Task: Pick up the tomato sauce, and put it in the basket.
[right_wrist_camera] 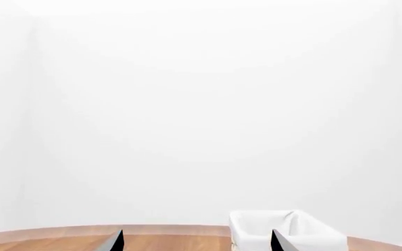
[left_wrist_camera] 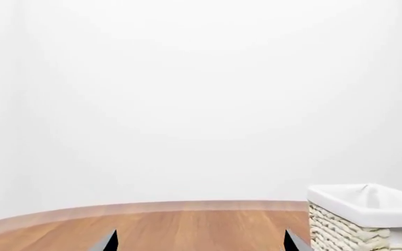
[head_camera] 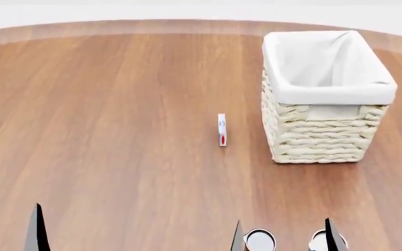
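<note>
Head view: two cans at bottom edge, can [head_camera: 259, 240] and can [head_camera: 320, 241], labels unseen so sauce unidentified; right gripper [head_camera: 285, 235] fingers spread apart, empty; left gripper [left_wrist_camera: 199, 241] likewise parted; basket [head_camera: 326, 133] upper right on table [head_camera: 117, 130].

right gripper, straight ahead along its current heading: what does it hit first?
Probably the wall. In the right wrist view the basket sits low and to the right, mostly beyond the right fingertip. The gripper looks above the rim, so it would probably pass over; depth is unclear.
</note>
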You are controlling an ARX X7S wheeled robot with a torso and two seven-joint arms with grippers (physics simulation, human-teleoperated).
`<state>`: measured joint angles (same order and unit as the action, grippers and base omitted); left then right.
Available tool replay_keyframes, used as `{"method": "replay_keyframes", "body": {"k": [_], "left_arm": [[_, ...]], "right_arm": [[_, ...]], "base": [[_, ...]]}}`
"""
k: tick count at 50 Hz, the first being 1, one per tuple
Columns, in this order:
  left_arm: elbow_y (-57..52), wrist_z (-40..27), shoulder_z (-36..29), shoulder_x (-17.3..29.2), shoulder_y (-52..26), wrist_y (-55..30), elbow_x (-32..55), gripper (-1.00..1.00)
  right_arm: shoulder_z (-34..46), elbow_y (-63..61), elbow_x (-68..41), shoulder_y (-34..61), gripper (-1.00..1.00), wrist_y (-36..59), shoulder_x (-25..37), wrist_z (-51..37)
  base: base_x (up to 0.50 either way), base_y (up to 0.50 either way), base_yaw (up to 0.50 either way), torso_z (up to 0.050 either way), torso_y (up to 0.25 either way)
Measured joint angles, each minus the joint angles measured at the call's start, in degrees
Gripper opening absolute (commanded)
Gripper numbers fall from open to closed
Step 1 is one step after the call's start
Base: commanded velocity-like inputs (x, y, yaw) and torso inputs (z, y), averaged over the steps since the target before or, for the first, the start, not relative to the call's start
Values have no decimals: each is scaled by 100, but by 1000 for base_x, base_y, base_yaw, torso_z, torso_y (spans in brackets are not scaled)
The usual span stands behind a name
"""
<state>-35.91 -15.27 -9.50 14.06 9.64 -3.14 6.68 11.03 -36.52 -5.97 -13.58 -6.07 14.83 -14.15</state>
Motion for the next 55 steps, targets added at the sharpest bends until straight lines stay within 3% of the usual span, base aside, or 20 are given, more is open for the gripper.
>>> {"method": "replay_keyframes", "body": {"k": [55], "left_arm": [[-22, -181, -129, 159, -28, -6, 76, 100]], "right_arm": [[106, -12, -6, 25, 100, 1, 134, -180]], "base": [[136, 0, 0, 0, 0]]}}
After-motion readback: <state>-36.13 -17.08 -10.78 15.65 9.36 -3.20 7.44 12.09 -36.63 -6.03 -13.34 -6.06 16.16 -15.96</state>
